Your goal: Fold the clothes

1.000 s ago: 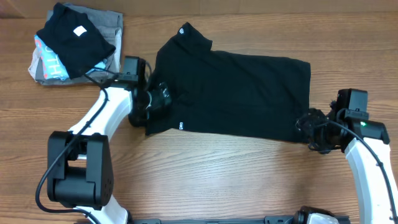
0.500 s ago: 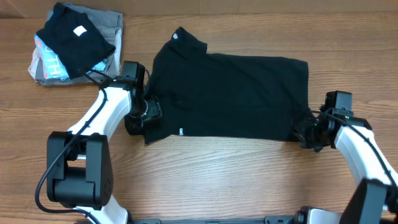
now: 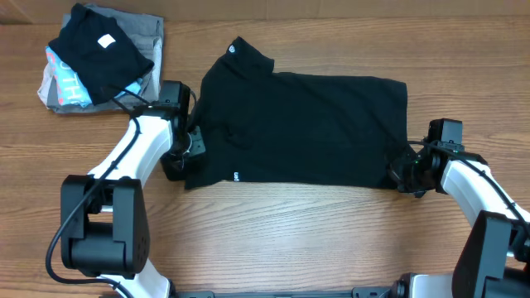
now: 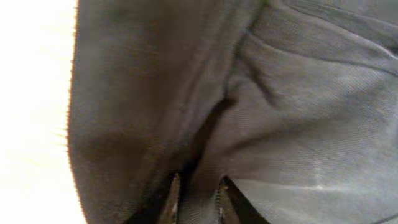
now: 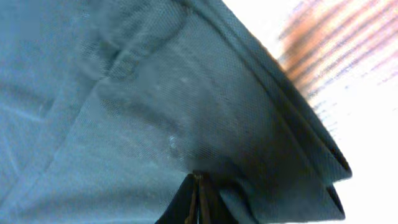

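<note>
Left wrist view: left claw [image 4: 196, 190] nearly closed, closing on a fold of the shirt [image 4: 298, 124]. Right wrist view: right claw [image 5: 198, 182] pressed together on the hem corner. Only overhead shows the shirt flat mid-frame on the surface [image 3: 290, 240], folded pile [image 3: 99, 58] upper left.

The black shirt [image 3: 306, 124] is matt, finely woven soft cloth. The table [image 3: 331, 240] is smooth wood grain with a faint sheen. The left arm [image 3: 132, 157] and right arm [image 3: 476, 186] have glossy white plastic shells.
</note>
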Available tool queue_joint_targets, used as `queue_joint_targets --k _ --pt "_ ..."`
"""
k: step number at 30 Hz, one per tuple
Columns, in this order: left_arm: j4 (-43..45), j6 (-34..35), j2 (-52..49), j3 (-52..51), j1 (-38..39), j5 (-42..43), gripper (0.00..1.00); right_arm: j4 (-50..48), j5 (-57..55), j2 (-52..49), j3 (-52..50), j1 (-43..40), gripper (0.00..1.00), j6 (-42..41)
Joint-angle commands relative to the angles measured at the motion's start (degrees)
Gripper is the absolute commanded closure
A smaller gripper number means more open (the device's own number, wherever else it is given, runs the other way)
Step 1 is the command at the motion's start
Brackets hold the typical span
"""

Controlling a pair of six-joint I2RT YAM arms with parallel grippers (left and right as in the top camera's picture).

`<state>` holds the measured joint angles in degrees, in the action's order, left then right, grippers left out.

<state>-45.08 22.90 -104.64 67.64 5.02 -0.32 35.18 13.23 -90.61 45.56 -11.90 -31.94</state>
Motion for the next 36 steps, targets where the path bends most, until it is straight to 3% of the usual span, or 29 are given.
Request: queue_joint_targets --k 1,8,11,14,26,36 --pt "-0.96 -0.90 -0.26 0.76 -2.32 -2.25 0.80 1.40 -0.28 -1.18 -0.31 0.26 0.96 -2.60" --pt "-3.61 -2.25 -0.26 0.76 -5.16 -2.97 0.85 5.25 -6.10 -1.68 -0.28 0.26 0.96 -8.66" --pt "-4.81 -2.40 -0.26 0.74 -6.54 -3.78 0.92 6.86 -7.21 -1.68 -0.17 0.04 0.96 -8.83" --pt "-6.58 -2.29 -0.26 0.74 -7.41 -3.69 0.88 7.48 -7.23 -1.68 -0.17 -0.35 0.96 -8.83" --pt "-16.33 -0.17 -0.24 0.74 -9.18 -3.26 0.93 13.66 -7.19 -1.36 -0.07 -7.91 0.96 -9.05" --pt "-21.11 -0.17 -0.11 0.76 -8.87 -1.42 0.96 19.02 -7.21 10.91 -0.07 -9.07 0.96 -8.83"
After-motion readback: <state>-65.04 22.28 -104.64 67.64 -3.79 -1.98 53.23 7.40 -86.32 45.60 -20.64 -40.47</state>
